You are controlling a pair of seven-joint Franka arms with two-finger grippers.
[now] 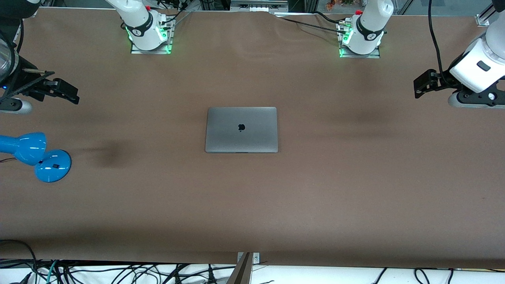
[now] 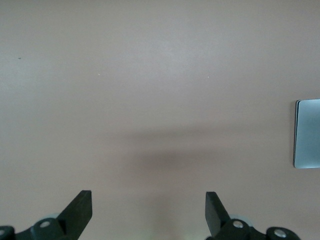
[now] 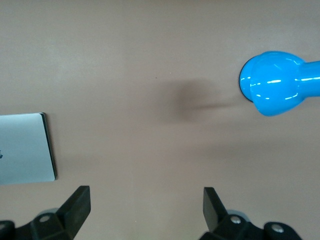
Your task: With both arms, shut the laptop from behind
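The space-grey laptop (image 1: 241, 129) lies shut and flat in the middle of the brown table, lid up with its black apple logo showing. A corner of it shows in the left wrist view (image 2: 307, 133) and in the right wrist view (image 3: 25, 148). My left gripper (image 1: 425, 85) is open and empty, up over the table at the left arm's end, well apart from the laptop. My right gripper (image 1: 63, 90) is open and empty, up over the table at the right arm's end. Both pairs of black fingers are spread wide over bare table (image 2: 149, 205) (image 3: 146, 202).
A blue desk lamp (image 1: 37, 156) stands at the right arm's end of the table, nearer the front camera than my right gripper; its head also shows in the right wrist view (image 3: 277, 82). Cables hang along the table's front edge (image 1: 118, 272).
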